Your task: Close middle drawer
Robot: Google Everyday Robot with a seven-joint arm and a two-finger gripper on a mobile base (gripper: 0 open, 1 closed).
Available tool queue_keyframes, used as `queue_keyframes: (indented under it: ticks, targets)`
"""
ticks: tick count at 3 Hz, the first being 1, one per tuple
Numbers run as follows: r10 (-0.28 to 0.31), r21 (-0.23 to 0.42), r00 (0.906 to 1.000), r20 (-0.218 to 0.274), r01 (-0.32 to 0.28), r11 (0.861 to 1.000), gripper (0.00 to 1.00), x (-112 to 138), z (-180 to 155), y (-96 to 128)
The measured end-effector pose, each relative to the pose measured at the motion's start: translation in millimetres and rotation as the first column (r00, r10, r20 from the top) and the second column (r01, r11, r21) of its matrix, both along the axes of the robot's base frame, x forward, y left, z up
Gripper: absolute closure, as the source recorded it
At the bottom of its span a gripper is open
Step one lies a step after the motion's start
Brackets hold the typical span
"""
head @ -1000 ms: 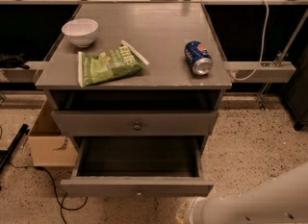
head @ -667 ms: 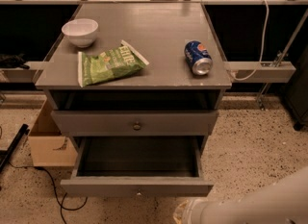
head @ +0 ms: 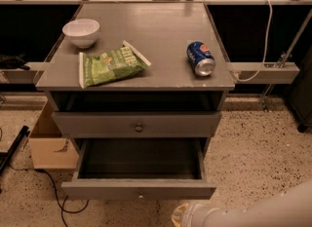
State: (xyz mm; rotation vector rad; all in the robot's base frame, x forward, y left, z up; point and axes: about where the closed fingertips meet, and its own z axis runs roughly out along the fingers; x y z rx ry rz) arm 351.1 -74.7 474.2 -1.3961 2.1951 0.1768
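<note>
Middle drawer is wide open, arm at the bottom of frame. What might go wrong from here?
1. The pincer sits in front of the middle drawer, right of its knob; an off-centre push may skew and jam it.
2. The blue can lies on its side on the cabinet top; a hard shove could send it rolling off.

Matt grey-painted wood middle drawer (head: 139,190), smooth grey counter (head: 146,21), glossy metal can (head: 200,58), pale plastic end effector (head: 180,216) at near edge
</note>
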Motion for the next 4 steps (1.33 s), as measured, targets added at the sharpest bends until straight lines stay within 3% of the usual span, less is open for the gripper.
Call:
queue_keyframes:
  ticks: [1,2,3,4]
  targets:
    - [0.007,-0.021,1.0000,0.003,-0.007,1.000,1.00,-1.0,2.6,-1.1]
    - [-0.009,-0.092,0.9991,-0.040,0.005,0.996,1.00,-4.7,-13.0,-15.4]
    - [-0.078,-0.168,0.9918,-0.101,0.061,0.984,1.00,14.8,-50.6,-28.3]
    - [-0.080,-0.165,0.9913,-0.105,0.062,0.984,1.00,13.6,-51.1,-30.0]
